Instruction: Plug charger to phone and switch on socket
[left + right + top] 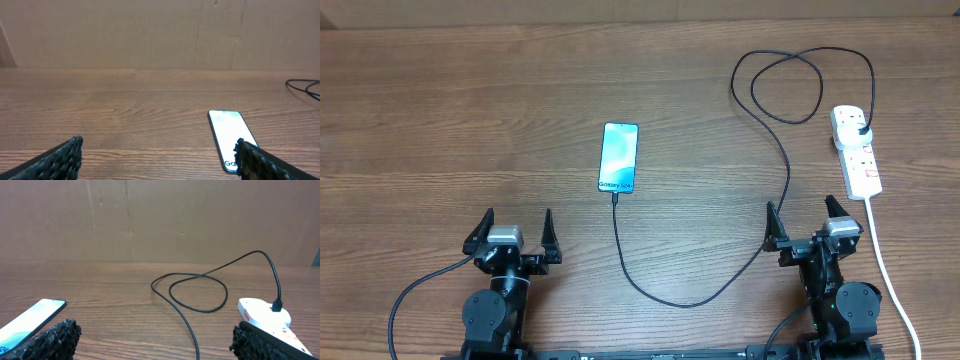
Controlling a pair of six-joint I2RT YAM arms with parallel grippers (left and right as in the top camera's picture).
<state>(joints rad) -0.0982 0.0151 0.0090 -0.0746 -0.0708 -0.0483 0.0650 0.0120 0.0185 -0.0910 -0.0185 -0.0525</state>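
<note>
Phone: The phone [619, 157] is lying flat and face up near the middle of the wooden surface [440, 120]. Its screen is glowing blue-teal, with dark lettering sitting at the short edge that is facing the arms.

Charger: The charger [786, 180] is meeting that near short edge with its tip, though the tip is too small to tell whether it is fully seated. From there the thin black cable is sweeping toward the arms, curving right, climbing past the right arm and coiling in loose loops at the far right.

Plug: The black plug [861, 130] is sitting in the far end of the socket.

Socket: The socket [857, 155] is lying at the right side of the surface, well apart from the phone. It is showing red markings, but its switch position is not readable.

White cord: The thick white cord [885, 260] is trailing from the socket's near end toward the front edge, passing the right arm.

Left pincer: The left pincer [516, 215] is standing wide apart and holding nothing, near the front edge and to the left of the phone.

Right pincer: The right pincer [801, 206] is also gaping wide and empty. The black cable is running just beside its left finger, and the socket is lying near its right.

Backdrop: A brown cardboard wall [150, 30] is standing behind the surface.
</note>
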